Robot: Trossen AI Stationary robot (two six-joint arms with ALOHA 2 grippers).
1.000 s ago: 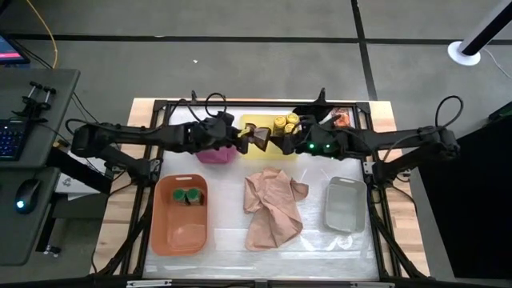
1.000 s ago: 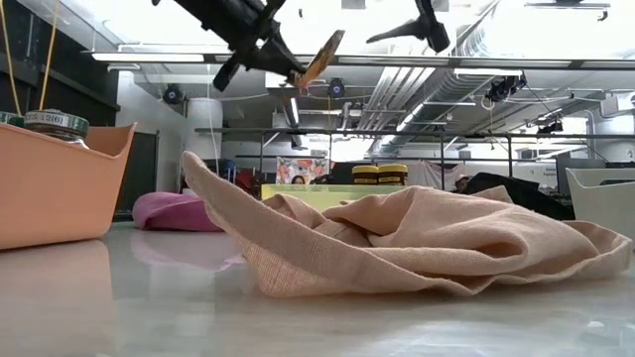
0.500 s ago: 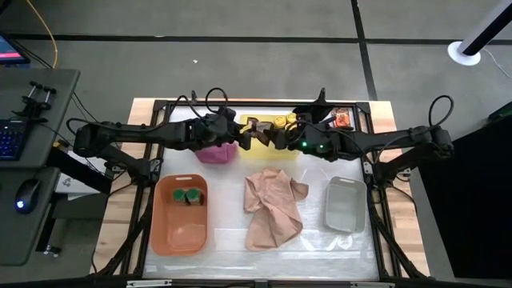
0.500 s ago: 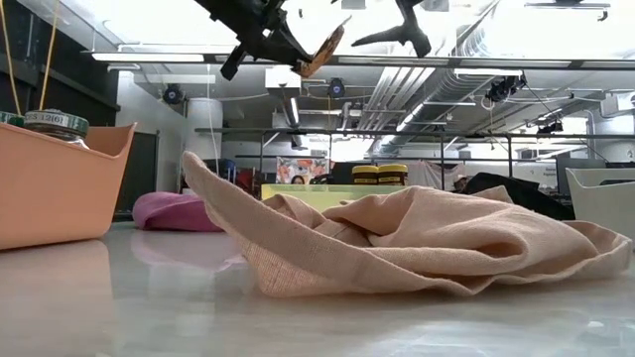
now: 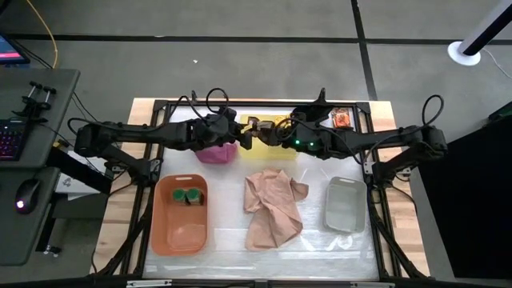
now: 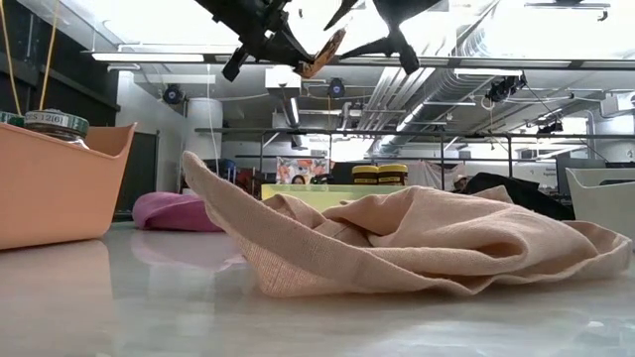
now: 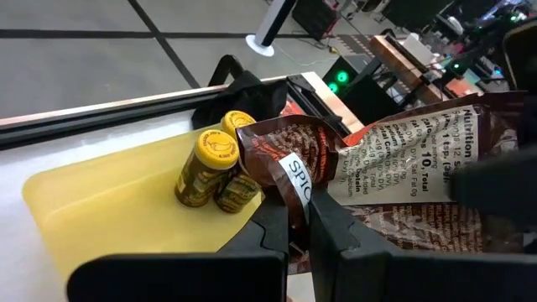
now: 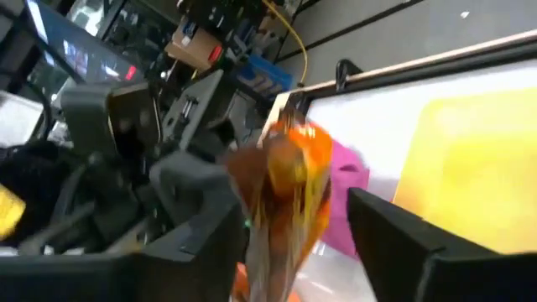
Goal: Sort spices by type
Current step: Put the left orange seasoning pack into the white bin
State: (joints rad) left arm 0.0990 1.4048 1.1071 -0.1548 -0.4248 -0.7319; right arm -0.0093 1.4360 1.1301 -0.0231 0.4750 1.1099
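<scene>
Packet: I see the brown spice packet (image 7: 394, 159) held in the air above the back of the table, over the yellow tray (image 7: 101, 201), pinched by its lower edge so most of it stands free.
Left gripper: the left gripper (image 7: 300, 231) has its fingers clamped together on that edge; the hold looks thin to me, just a strip of foil.
Right gripper: the right gripper (image 8: 294, 243) faces the packet from the other side, with its fingers apart on either side of the packet's far end and not yet pressed on it as far as I can tell.
Hand-over risk: if I let the left fingers go before the right ones bite, I expect the packet to drop onto the tray or the tan cloth (image 5: 272, 206).
Pull risk: if both grip and either arm shifts, I judge the foil may tear or slip out of the weaker pinch.
Collision risk: the two grippers sit very near each other in the high view, so a small overshoot could knock fingers together.
Jars below: the yellow-lidded jars (image 7: 214, 168) stand in the yellow tray right under the exchange; a falling packet could tip them.
Other spices: the green-lidded jars (image 5: 190, 195) sit in the orange tray (image 5: 181, 232), well apart and out of harm.
Destination: the grey tray (image 5: 346, 206) lies on the right side; whether it holds anything I cannot tell.
</scene>
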